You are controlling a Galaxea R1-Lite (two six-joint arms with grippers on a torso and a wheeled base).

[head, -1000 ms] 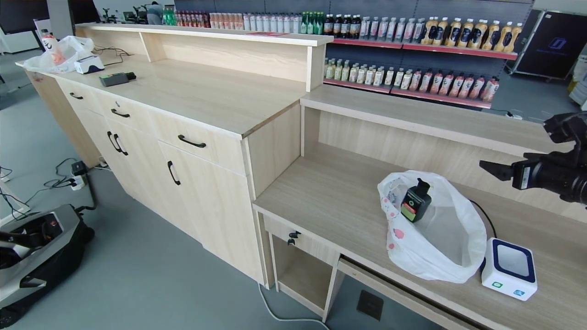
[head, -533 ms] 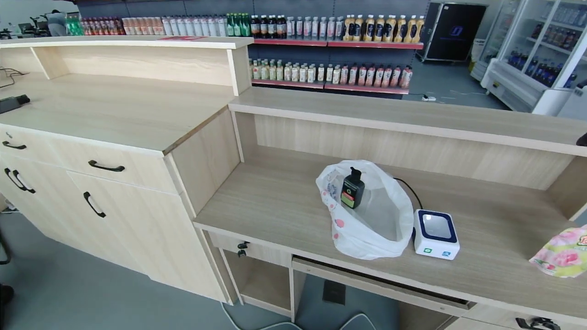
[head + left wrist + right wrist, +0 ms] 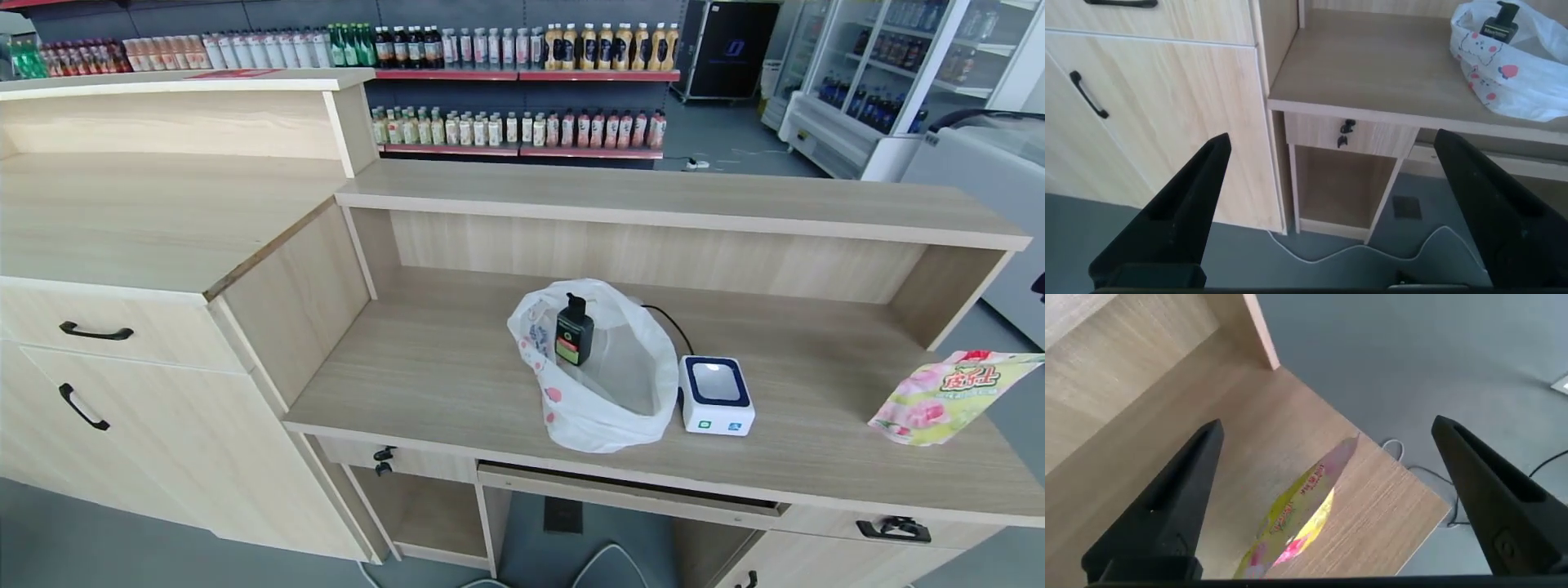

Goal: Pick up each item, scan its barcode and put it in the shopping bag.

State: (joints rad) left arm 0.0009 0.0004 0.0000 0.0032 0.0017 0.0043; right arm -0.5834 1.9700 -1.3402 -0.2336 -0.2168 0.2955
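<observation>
Pouch (image 3: 947,396): at your desk's (image 3: 457,367) right end.
Left gripper (image 3: 1331,139): jaws apart.
Right gripper (image 3: 1327,423): jaws apart, above pouch.

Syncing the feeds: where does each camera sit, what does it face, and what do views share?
Head view: on the head, facing forward and down at the counter, shopping bag, scanner and pouch.
Left wrist view: on the left arm, past the open left gripper at the counter's left end.
Right wrist view: on the right arm, down past the open right gripper at the pouch.
Shared: shopping bag in head and left wrist; pouch in head and right wrist.
</observation>
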